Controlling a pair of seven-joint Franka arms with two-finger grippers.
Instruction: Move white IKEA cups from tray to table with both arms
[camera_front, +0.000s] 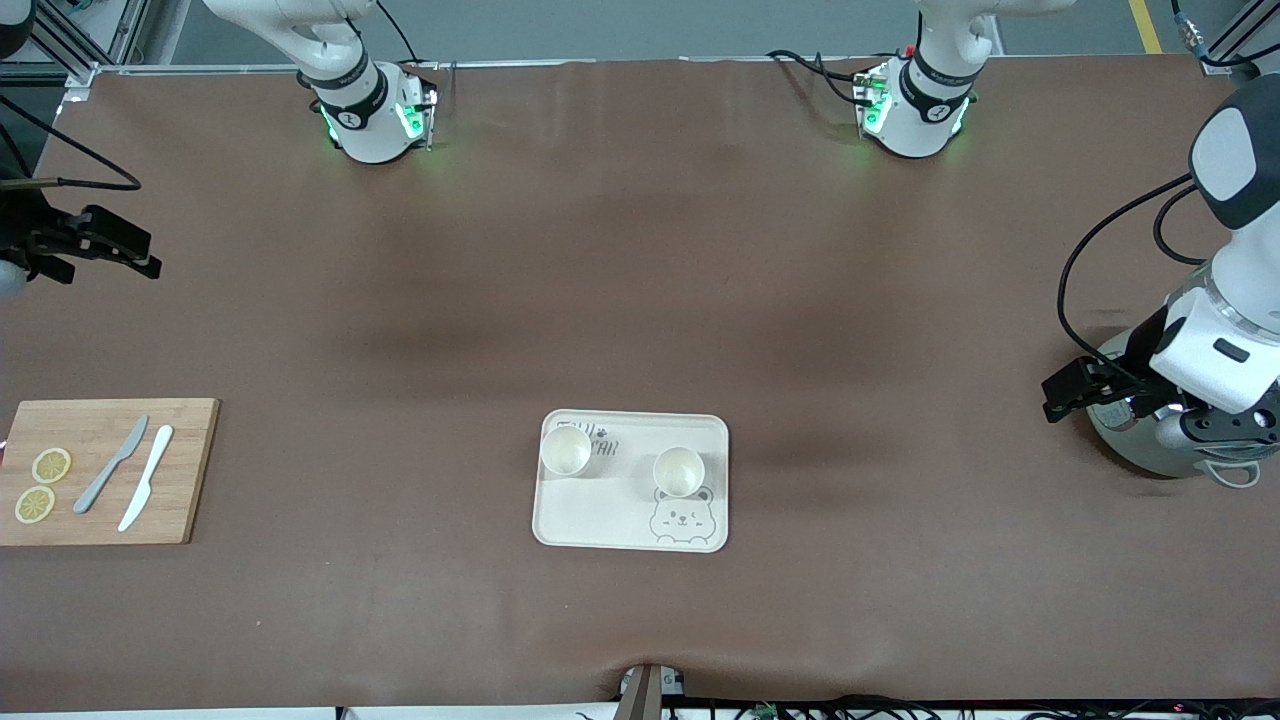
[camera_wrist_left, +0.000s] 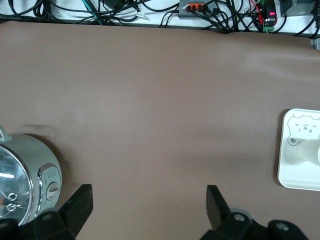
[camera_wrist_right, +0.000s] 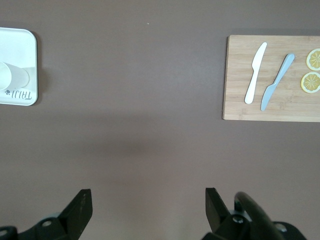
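On the brown table (camera_front: 640, 250), both cups (camera_front: 566, 450) (camera_front: 679, 471) stand on the tray (camera_front: 600, 520) (left gripper (camera_wrist_left: 147, 205) and right gripper (camera_wrist_right: 147, 205) wide, empty).

Brown-covered work table (camera_front: 640, 280) under even overhead light, seen from above.

Smooth matte brown covering stretched across the whole surface, faintly creased and mottled with soft shadows near the middle. Strip of grey floor (camera_front: 640, 25) along the top edge, crossed by a yellow painted line (camera_front: 1145, 25) toward the left arm's end. Aluminium frame rails (camera_front: 95, 45) at the corner toward the right arm's end. Bundles of black cables (camera_wrist_left: 75, 10) and small electronics boxes with red indicator lights (camera_wrist_left: 267, 15) along the table edge nearest the front camera.
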